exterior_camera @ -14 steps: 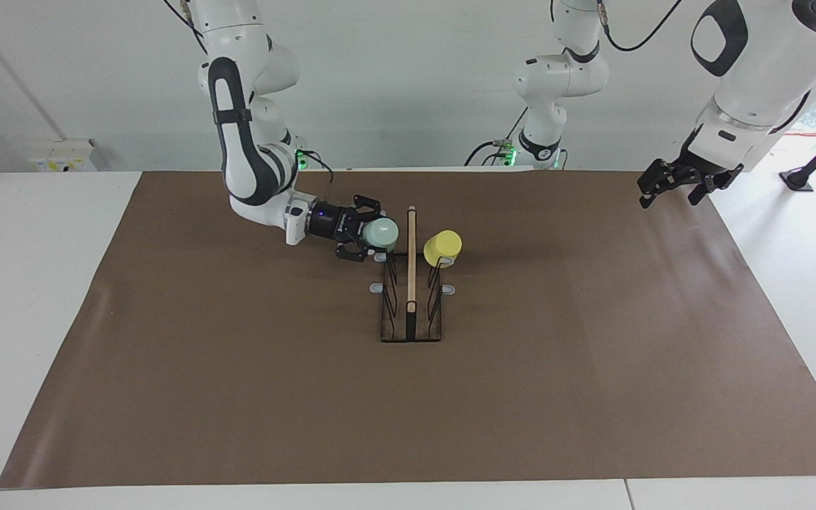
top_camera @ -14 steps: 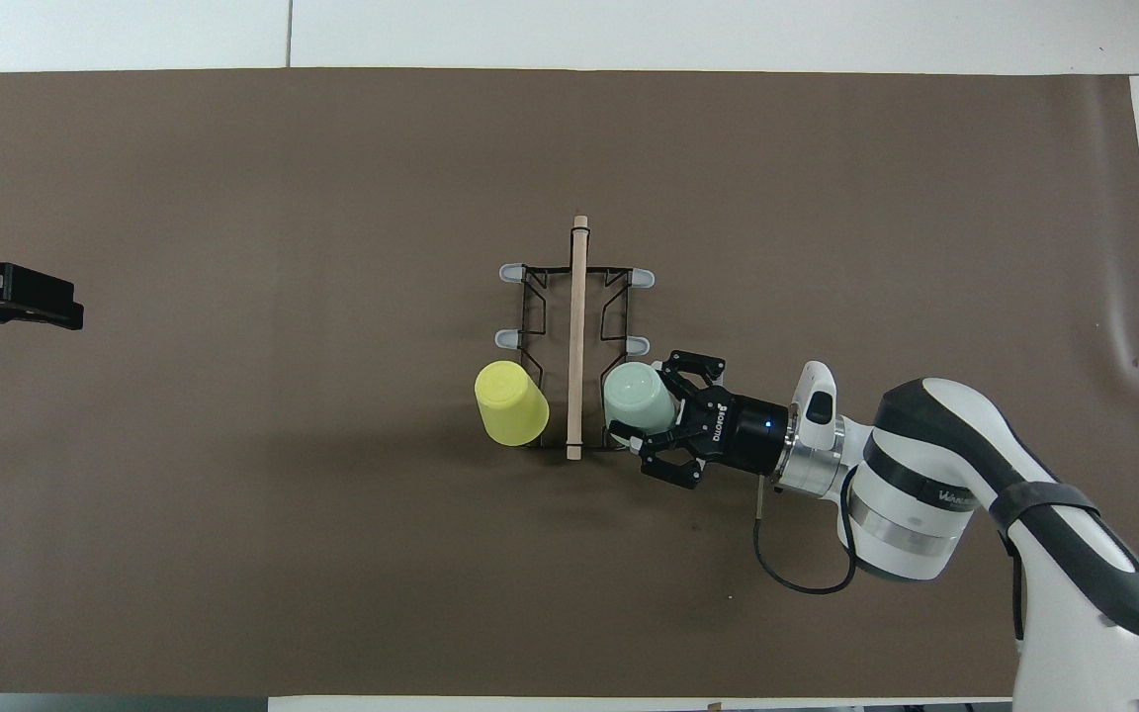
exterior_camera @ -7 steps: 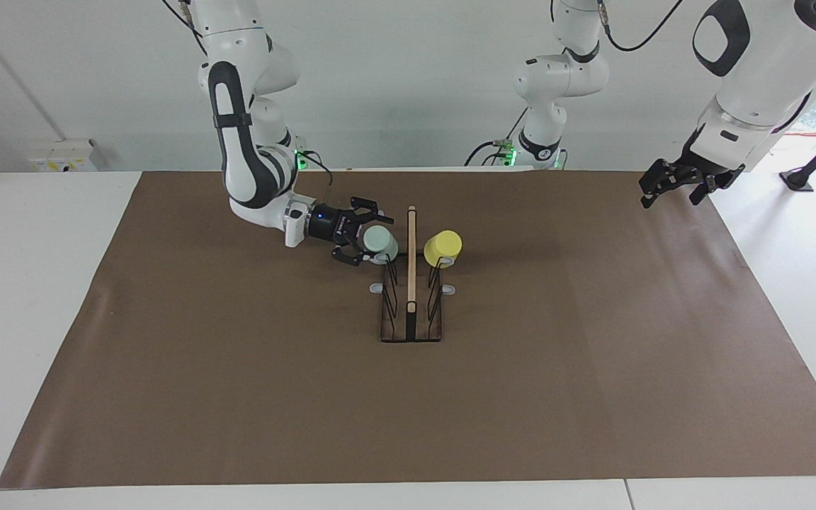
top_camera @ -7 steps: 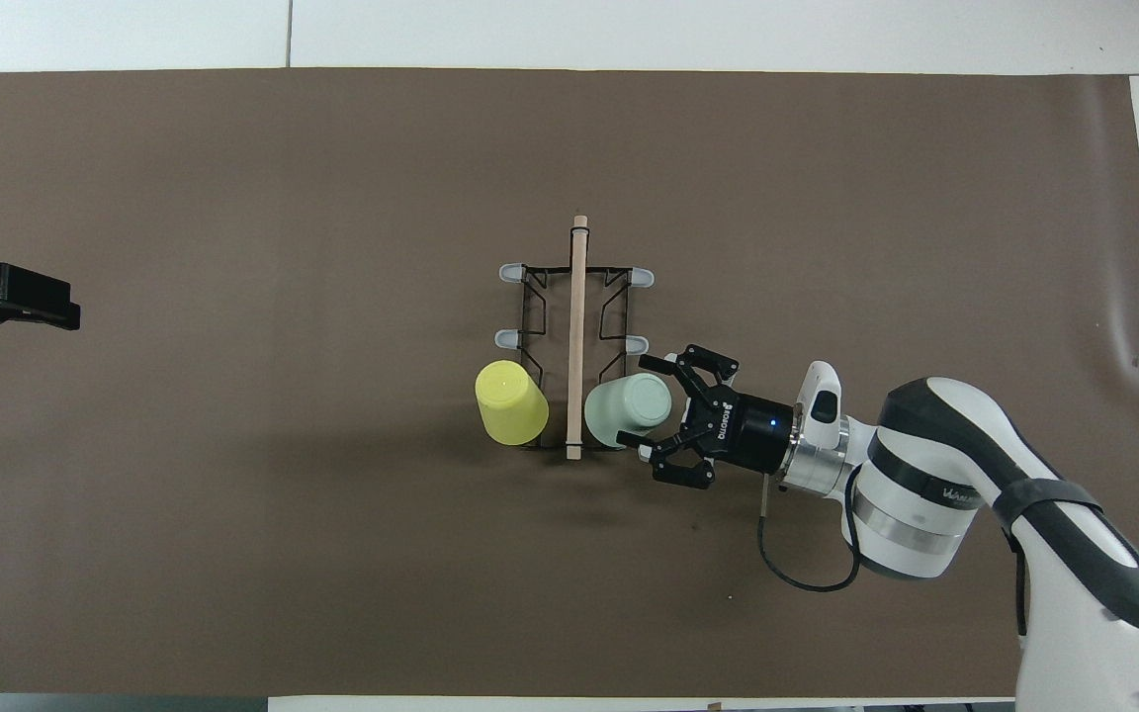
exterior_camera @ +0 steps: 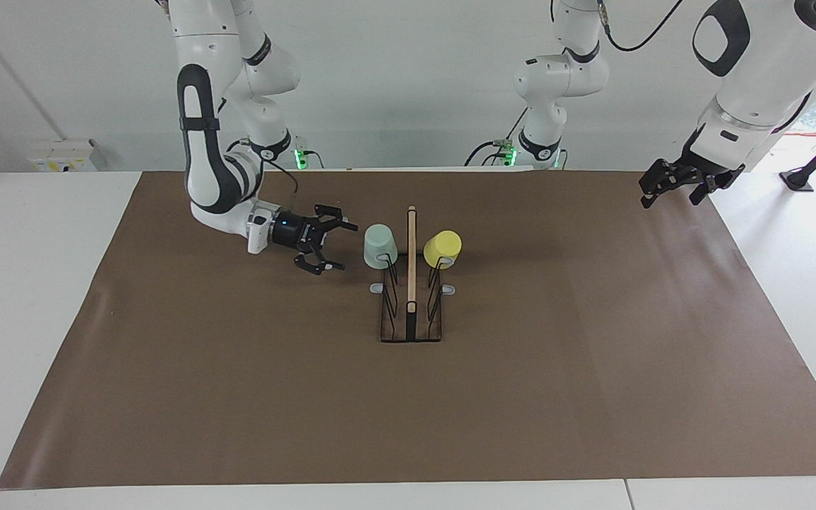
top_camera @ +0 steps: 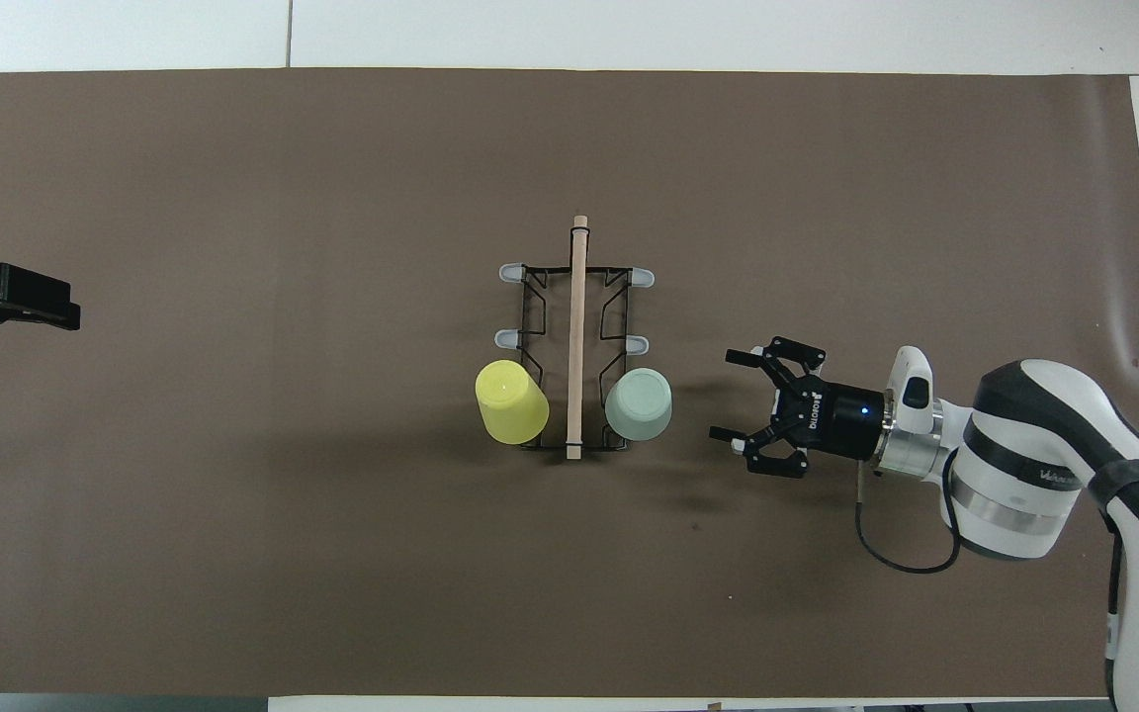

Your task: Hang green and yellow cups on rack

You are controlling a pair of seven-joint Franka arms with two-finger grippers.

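The black wire rack [exterior_camera: 411, 297] with its wooden centre bar stands mid-table; it also shows in the overhead view [top_camera: 576, 297]. The mint green cup [exterior_camera: 380, 246] hangs upside down on a prong on the rack's side toward the right arm's end [top_camera: 639, 403]. The yellow cup [exterior_camera: 443, 248] hangs upside down on the matching prong on the side toward the left arm's end [top_camera: 510, 400]. My right gripper [exterior_camera: 343, 248] [top_camera: 725, 394] is open and empty, a short way clear of the green cup. My left gripper [exterior_camera: 668, 202] is open and empty, raised over the mat's edge [top_camera: 65, 309].
A brown mat [exterior_camera: 238, 397] covers the table. Four grey-capped prongs of the rack [top_camera: 637, 344] carry nothing. The left arm's lower part stands at the robots' edge of the table.
My right gripper opened, let go of the green cup on its prong and drew back toward the right arm's end. The cup settled upside down. The left arm has not moved.
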